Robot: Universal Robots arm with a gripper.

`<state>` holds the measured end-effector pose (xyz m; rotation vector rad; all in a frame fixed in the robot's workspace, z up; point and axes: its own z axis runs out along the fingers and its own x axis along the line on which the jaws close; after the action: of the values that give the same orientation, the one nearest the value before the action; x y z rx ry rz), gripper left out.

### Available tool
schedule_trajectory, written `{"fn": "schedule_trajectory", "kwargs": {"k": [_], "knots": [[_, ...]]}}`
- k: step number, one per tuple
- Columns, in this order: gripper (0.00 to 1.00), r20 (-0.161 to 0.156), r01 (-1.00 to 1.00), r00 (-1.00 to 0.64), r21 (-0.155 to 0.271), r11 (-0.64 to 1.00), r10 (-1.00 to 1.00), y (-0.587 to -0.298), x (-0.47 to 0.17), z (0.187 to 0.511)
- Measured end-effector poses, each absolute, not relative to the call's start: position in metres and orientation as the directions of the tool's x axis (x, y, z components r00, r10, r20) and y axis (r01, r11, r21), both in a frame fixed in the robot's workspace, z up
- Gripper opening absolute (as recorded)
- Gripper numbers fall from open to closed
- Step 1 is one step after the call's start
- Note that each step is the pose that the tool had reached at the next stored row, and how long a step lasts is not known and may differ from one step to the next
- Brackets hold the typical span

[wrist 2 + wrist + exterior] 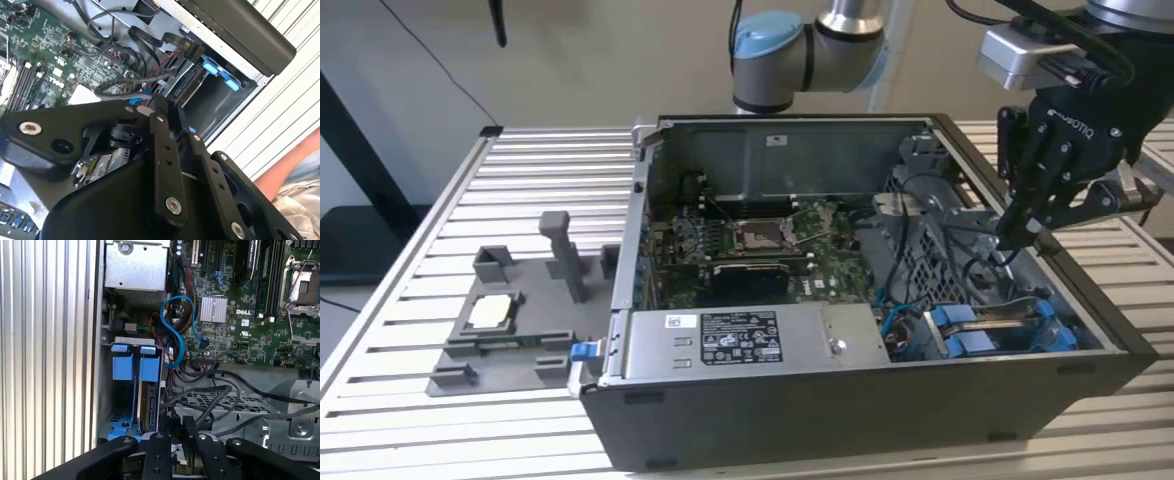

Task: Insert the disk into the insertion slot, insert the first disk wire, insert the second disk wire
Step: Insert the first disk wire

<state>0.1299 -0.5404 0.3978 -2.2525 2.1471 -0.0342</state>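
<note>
Slatted metal table (427, 200), disk (148, 407) in insertion slot (107, 390).

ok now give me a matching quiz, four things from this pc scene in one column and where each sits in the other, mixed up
Things:
A. gripper
B. grey fixture
C. insertion slot
D. processor socket

Places:
1. middle of the motherboard
2. on the table, to the exterior view's left of the case
3. inside the case, near corner on the exterior view's right
4. over the case's side at the exterior view's right

Pairs: A-4, B-2, C-3, D-1
</note>
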Motion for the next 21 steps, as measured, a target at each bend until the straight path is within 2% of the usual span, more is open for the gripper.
{"fn": "schedule_trajectory", "kwargs": {"k": [1, 6, 21], "knots": [[0.19, -0.005, -0.998, 0.048, -0.037, -0.048, -0.999, -0.54, 0.13, 0.398], [0.19, -0.003, -0.998, 0.048, -0.036, -0.048, -0.999, -0.54, 0.13, 0.398], [0.19, 0.046, -0.997, 0.048, -0.051, -0.05, -0.998, -0.54, 0.126, 0.387]]}}
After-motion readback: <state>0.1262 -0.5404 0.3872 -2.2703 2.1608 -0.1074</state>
